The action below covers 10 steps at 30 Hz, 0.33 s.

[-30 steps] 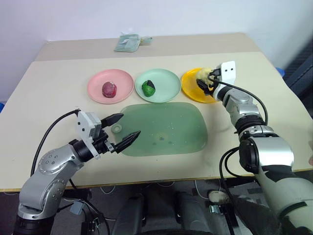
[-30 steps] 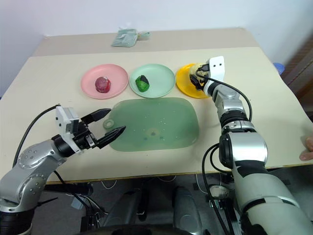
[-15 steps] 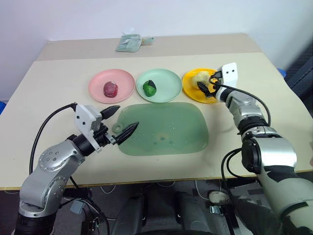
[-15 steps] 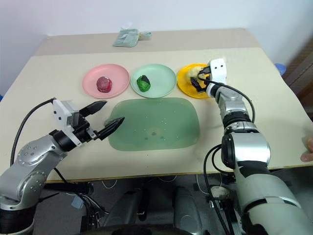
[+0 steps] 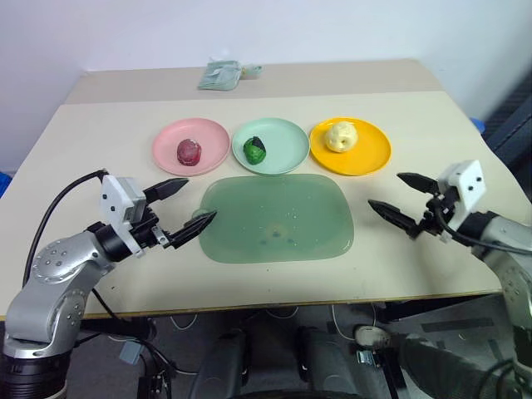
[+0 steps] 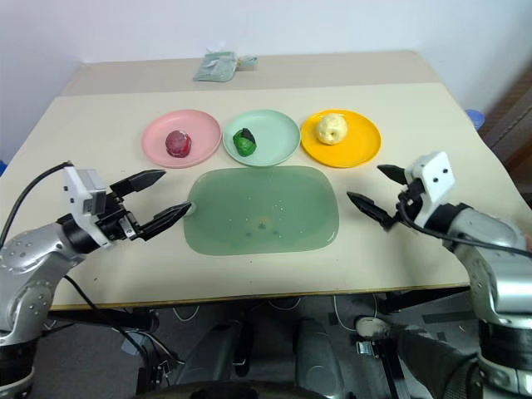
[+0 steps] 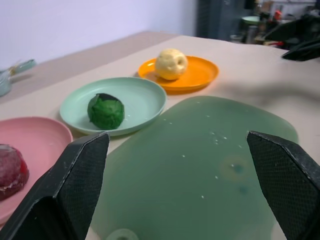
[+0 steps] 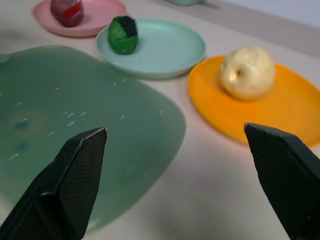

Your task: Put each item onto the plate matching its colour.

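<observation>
Three plates stand in a row on the counter, just beyond the far edge of the green mat, which serves as the landmark here. The pink plate sits off the mat's far left corner and carries the dark red item near its middle. The mint green plate lies beyond the middle of the mat's far edge, almost touching it, with the dark green item resting left of its centre. The orange-yellow plate sits off the mat's far right corner and holds the pale yellow item a little left of its centre. Each item lies on the plate of its own colour.

The left gripper hovers at the mat's left edge, its two black fingers spread wide and empty, one fingertip over the mat's near-left rim. The right gripper hangs to the right of the mat, clear of it, fingers likewise spread wide with nothing between them, pointing back toward the mat.

A small pale green-grey packet lies well beyond the mat, behind the plates, near the counter's far edge
</observation>
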### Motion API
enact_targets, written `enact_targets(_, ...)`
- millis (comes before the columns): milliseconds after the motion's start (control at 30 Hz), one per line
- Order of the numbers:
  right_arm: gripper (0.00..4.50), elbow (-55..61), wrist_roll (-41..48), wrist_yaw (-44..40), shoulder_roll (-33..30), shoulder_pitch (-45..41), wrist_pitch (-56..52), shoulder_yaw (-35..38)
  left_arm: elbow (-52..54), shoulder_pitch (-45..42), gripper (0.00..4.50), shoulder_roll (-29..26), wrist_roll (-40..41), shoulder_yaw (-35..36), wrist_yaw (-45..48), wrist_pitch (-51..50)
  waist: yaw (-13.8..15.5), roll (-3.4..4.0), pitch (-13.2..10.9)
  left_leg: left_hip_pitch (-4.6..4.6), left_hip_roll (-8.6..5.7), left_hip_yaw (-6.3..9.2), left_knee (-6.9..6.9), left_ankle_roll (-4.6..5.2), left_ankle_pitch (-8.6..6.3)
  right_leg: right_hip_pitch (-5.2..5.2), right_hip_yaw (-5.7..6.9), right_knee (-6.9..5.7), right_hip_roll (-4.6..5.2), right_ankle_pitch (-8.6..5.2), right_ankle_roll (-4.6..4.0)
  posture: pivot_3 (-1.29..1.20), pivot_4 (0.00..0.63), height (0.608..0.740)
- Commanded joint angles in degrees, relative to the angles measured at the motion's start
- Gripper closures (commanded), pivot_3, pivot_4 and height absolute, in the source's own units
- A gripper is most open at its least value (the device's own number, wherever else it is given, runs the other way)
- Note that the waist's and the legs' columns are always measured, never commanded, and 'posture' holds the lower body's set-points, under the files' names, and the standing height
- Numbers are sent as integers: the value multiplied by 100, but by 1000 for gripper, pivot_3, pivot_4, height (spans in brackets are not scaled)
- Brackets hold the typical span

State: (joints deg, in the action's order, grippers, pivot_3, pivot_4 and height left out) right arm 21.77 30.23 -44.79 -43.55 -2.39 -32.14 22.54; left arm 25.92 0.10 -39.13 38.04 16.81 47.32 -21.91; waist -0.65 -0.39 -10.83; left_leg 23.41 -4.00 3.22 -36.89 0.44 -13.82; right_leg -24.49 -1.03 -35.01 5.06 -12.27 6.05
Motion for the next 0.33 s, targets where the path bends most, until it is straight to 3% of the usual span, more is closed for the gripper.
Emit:
enact_targets(33,23,410,268,61,-95,214,-128,512,103,157,0,-156,53,249,187,80,13,0,0,1,0,1,-1,0,0,0,1,0,0,0,0,0,150,740)
enact_targets(333,23,484,405,153,-28,493,-97,754,163,215,0,-85,-62,-5,146,95,136,-4,-1,6,-1,-1,-12,5,-3,1,1,2,6,-2,3,0,150,740)
